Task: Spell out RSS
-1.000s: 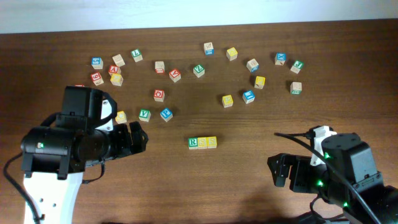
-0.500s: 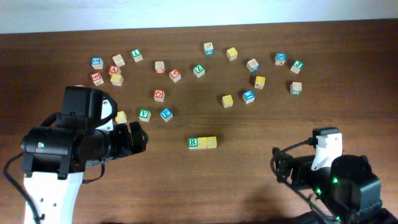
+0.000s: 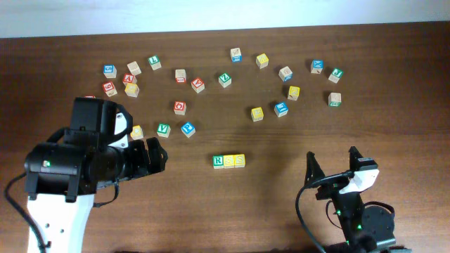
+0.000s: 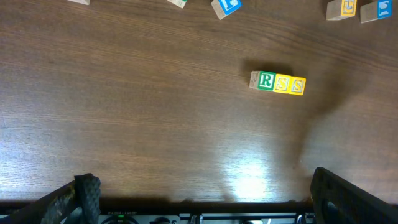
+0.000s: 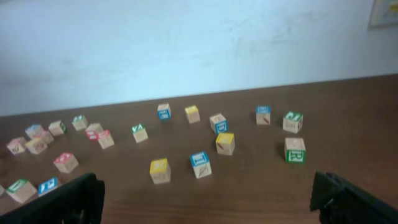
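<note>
Three blocks stand in a touching row on the brown table: a green R block, then a first yellow S block and a second yellow S block. The left wrist view shows the row too, R and the two S blocks. My left gripper is open and empty, left of the row. My right gripper is open and empty at the lower right, tipped up, its wrist view facing the far blocks and the wall.
Several loose letter blocks lie scattered across the far half of the table, from a cluster at the far left to a green one at the far right. A blue block lies nearest the row. The right wrist view shows yellow and blue blocks ahead.
My right arm has moved forward and down and tipped upward, its open fingers now pointing toward the far side. The left arm and the blocks have not moved.
</note>
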Available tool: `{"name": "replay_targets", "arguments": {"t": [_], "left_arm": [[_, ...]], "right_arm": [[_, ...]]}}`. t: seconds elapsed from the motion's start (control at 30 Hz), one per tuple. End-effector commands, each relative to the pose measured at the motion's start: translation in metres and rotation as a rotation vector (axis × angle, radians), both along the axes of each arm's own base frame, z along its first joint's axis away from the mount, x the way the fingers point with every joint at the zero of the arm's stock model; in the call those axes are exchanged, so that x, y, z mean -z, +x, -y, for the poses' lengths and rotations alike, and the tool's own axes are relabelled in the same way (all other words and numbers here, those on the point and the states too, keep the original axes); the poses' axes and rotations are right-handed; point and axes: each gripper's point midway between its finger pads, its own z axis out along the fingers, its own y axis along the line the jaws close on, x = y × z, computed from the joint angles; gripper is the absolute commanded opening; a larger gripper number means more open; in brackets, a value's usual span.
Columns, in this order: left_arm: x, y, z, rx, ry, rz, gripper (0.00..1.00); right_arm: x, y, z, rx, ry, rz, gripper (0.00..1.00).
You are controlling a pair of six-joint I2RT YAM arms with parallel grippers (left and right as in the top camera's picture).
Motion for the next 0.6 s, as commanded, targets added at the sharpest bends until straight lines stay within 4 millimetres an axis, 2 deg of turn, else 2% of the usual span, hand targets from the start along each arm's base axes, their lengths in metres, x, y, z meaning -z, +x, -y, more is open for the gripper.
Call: {"name": "replay_targets", "arguments": {"t": [0.0, 0.13, 0.2, 0.27, 0.33, 0.4, 0.57], "left_arm": [[-0.001, 0.0, -0.002, -0.019, 0.002, 0.004, 0.99], [-0.001, 0.0, -0.002, -0.019, 0.002, 0.004, 0.99], [-0.001, 0.0, -0.002, -0.019, 0.002, 0.004, 0.99], [-0.001, 0.0, -0.002, -0.019, 0.002, 0.004, 0.99], [-0.001, 0.0, -0.002, -0.019, 0.002, 0.004, 0.99], [-0.001, 0.0, -0.002, -0.019, 0.002, 0.004, 0.99], [-0.001, 0.0, -0.002, -0.019, 0.002, 0.004, 0.99]], "right_arm": [[-0.007, 0.004, 0.003, 0.01, 0.006, 0.106, 0.98], [-0.008, 0.008, 0.008, 0.035, 0.015, 0.182, 0.98], [0.005, 0.011, 0.012, 0.052, 0.017, 0.156, 0.98], [0.007, 0.011, 0.02, 0.085, 0.013, 0.147, 0.98], [0.027, 0.012, 0.03, 0.127, 0.003, 0.066, 0.98], [0.044, 0.012, 0.032, 0.132, -0.04, 0.003, 0.98], [0.044, 0.012, 0.031, 0.108, -0.226, 0.016, 0.98]]}}
